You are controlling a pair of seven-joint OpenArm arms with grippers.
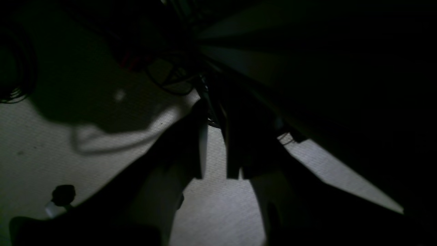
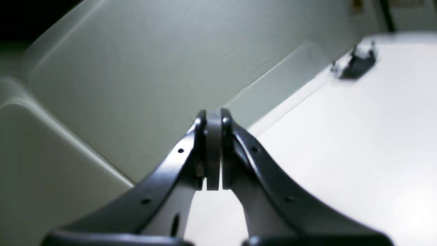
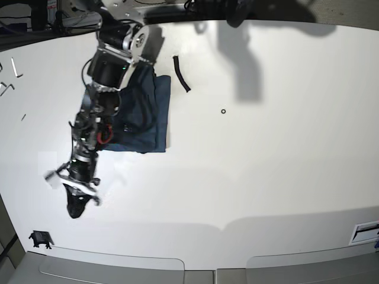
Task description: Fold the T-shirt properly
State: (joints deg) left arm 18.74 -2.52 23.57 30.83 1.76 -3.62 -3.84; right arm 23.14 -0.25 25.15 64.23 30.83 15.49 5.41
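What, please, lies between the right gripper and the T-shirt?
In the base view, only bare white table and the right arm's own links separate the right gripper from the T-shirt.

Dark navy T-shirt (image 3: 144,115), folded into a compact, roughly rectangular bundle. Lies flat on the white table (image 3: 266,165), in the far left part of the base view. Right edge fairly straight, near edge slightly uneven, a few soft creases across the top layer. Left side partly hidden behind an arm. No sleeves or neck label to be made out.
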